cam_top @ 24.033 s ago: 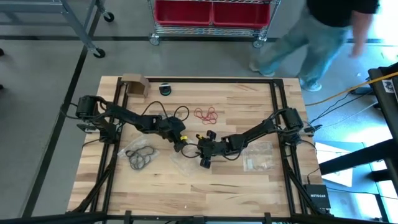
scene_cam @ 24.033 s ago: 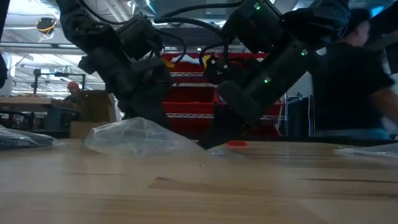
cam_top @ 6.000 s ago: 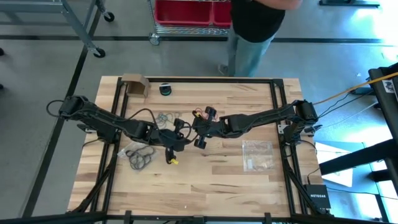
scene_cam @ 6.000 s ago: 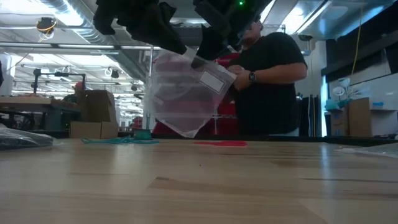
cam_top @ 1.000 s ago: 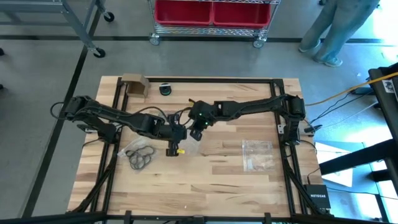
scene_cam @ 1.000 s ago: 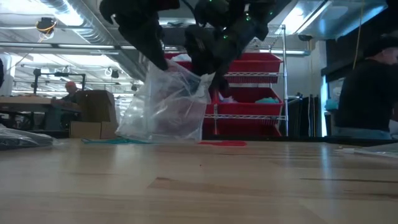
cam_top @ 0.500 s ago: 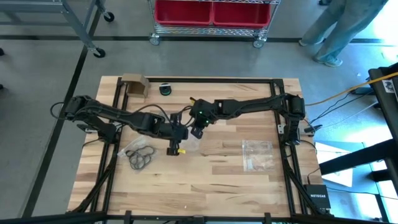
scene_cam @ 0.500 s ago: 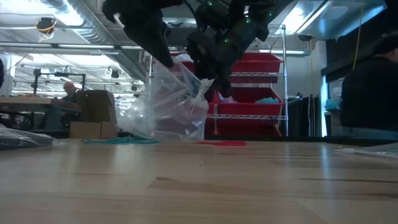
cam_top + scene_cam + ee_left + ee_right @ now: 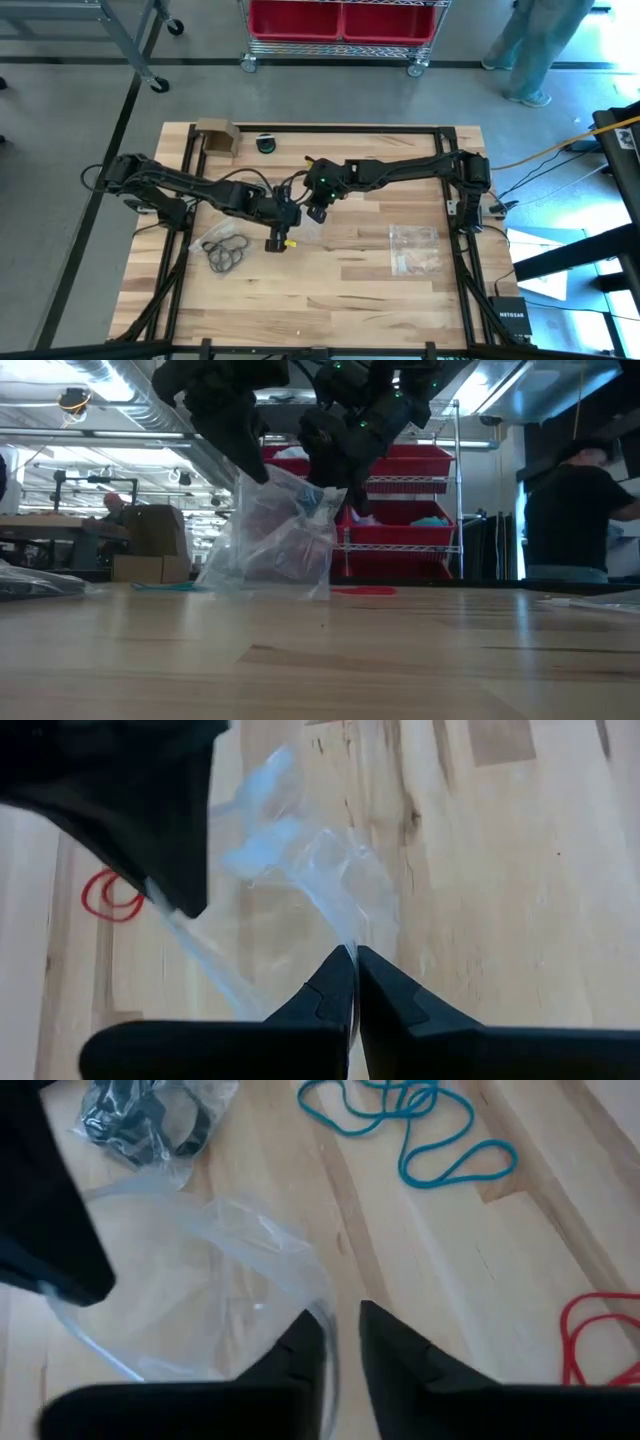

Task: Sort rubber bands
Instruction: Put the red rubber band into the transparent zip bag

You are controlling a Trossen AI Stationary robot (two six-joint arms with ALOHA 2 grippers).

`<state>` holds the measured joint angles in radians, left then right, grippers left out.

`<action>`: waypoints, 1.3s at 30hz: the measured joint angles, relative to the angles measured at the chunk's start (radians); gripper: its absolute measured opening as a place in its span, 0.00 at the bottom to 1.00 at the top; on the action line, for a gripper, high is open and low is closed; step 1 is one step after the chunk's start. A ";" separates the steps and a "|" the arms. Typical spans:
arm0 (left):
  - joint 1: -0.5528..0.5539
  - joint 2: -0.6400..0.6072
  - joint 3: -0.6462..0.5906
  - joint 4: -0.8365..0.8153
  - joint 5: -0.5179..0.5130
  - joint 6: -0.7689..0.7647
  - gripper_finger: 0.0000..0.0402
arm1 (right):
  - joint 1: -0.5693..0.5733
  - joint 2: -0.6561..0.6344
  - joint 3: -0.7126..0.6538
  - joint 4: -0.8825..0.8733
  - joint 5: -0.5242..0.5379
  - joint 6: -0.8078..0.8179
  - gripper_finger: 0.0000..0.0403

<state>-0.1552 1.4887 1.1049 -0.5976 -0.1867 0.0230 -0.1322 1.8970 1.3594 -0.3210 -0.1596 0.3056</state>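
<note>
- The teal rubber bands lie loose on the wooden table, near its middle and toward the far edge; in the low view they show as a thin teal streak at about 9 o'clock of the bag's foot.
- The red rubber bands lie flat on the wood just beside the teal ones; in the low view they are a red smear at about 4 o'clock of the bag.
- The black rubber bands sit on a second clear bag at about 8 o'clock of the table's middle, well apart from the coloured ones.
- A clear zip bag hangs between the two grippers with its mouth up and its bottom touching the table.
- The left gripper has its fingers pressed together, pinching one edge of the clear zip bag's mouth.
- The right gripper is at the opposite edge of the mouth; its fingers stand slightly apart with the plastic rim between them, and whether they truly grip it I cannot tell.
- A third clear bag lies flat at about 3 o'clock of the table's middle.
- A small cardboard box and a dark round object sit at the far edge, around 11 o'clock.
- A person stands beyond the table.
</note>
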 joint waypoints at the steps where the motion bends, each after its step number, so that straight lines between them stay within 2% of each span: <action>1: 0.003 0.000 0.000 0.000 0.000 -0.001 0.01 | 0.000 -0.005 0.000 -0.001 0.000 -0.004 0.16; 8: 0.008 0.000 0.000 0.001 0.000 0.001 0.01 | 0.000 -0.046 0.000 -0.007 -0.007 -0.050 0.39; 14: 0.014 0.000 0.000 0.008 -0.016 -0.009 0.01 | 0.000 -0.076 0.000 -0.004 -0.005 -0.078 0.46; 18: 0.013 0.000 0.000 0.008 -0.023 -0.024 0.01 | 0.000 -0.076 0.000 -0.005 0.007 -0.082 0.46; 26: -0.002 0.000 0.006 0.015 -0.026 -0.020 0.01 | 0.002 -0.066 0.000 -0.005 0.153 -0.115 0.46; 32: 0.003 0.001 0.006 0.014 -0.026 -0.016 0.01 | 0.012 -0.047 0.000 0.003 0.148 -0.153 0.46; 35: 0.007 0.001 0.006 0.014 -0.026 -0.016 0.01 | 0.022 -0.041 0.001 0.003 0.140 -0.174 0.40; 39: 0.007 0.001 0.006 0.014 -0.026 0.003 0.01 | 0.034 -0.041 0.001 0.011 0.164 -0.185 0.25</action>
<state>-0.1486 1.4895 1.1114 -0.5831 -0.2127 0.0258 -0.0982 1.8561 1.3605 -0.3099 0.0048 0.1206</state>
